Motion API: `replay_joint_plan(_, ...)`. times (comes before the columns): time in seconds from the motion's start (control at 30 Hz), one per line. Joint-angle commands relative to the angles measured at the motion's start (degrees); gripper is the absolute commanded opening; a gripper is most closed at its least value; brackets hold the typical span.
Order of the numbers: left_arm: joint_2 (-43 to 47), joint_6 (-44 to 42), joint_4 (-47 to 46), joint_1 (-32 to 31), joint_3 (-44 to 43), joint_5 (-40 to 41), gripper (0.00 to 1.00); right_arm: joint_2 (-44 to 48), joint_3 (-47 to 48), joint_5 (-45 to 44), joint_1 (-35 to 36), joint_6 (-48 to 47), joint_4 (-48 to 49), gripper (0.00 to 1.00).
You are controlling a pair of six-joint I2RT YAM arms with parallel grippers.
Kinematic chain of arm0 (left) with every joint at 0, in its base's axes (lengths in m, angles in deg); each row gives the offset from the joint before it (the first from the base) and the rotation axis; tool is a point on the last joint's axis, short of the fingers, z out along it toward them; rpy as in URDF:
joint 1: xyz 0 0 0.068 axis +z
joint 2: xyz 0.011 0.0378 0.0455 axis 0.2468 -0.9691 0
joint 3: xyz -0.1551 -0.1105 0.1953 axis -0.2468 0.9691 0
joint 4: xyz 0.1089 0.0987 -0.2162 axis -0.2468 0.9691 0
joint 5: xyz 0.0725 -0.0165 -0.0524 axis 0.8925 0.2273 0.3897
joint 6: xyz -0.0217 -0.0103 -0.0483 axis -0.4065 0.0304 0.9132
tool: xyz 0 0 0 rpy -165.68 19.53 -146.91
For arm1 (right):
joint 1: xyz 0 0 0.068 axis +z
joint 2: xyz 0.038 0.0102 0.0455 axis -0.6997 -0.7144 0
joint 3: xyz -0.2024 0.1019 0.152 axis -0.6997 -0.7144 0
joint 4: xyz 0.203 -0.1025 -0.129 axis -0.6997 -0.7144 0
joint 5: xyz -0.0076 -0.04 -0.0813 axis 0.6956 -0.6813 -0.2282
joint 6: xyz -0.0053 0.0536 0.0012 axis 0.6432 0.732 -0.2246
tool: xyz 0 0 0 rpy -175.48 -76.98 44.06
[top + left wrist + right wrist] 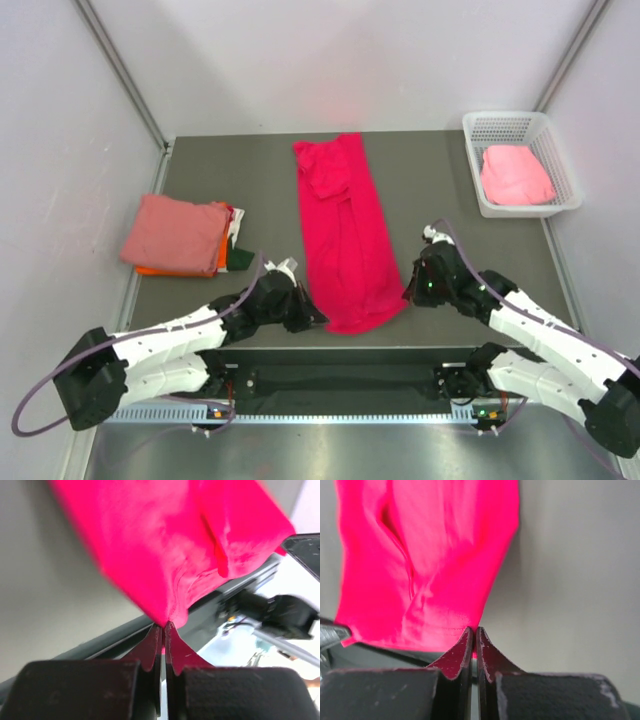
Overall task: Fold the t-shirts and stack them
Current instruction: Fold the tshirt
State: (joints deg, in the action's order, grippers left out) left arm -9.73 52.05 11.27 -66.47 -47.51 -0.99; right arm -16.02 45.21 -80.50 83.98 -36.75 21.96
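The crimson-pink t-shirt (346, 235) lies as a long narrow strip down the middle of the table. My left gripper (318, 318) is shut on its near left corner (165, 615). My right gripper (408, 293) is shut on its near right corner (470, 622). At the left is a stack with the folded dusty salmon t-shirt (175, 232) on top of the orange t-shirt (160, 270). The light pink t-shirt (515, 176) lies crumpled in the white mesh basket (487, 127) at the back right.
A dark green and white cloth (236, 250) sticks out at the stack's right side. Grey walls close the table at left, back and right. The table's front edge (330, 345) runs just in front of the shirt's near hem.
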Motion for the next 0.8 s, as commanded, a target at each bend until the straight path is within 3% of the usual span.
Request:
replay_joint_plan(0.0, -2.3, -3.7, -0.8, 5.4, -7.9, -3.1, 0.00, -2.9, 6.4, 0.4, -4.4, -4.9, 2.0, 0.00)
replay_joint_plan(0.37, -23.6, -13.2, -1.5, 28.3, -27.9, -10.7, 0.00, -29.6, 26.9, 10.1, -16.2, -11.9, 11.0, 0.00)
replay_joint_plan(0.57, -35.5, -12.6, -7.5, 35.9, -34.8, -15.1, 0.00, -44.8, 41.6, 13.2, -19.5, -13.1, 11.5, 0.00)
replay_joint_plan(0.77, -46.7, -10.3, -10.2, 38.3, -42.2, -15.2, 0.00, -58.2, 55.2, 15.9, -21.3, -14.4, 10.3, 0.00)
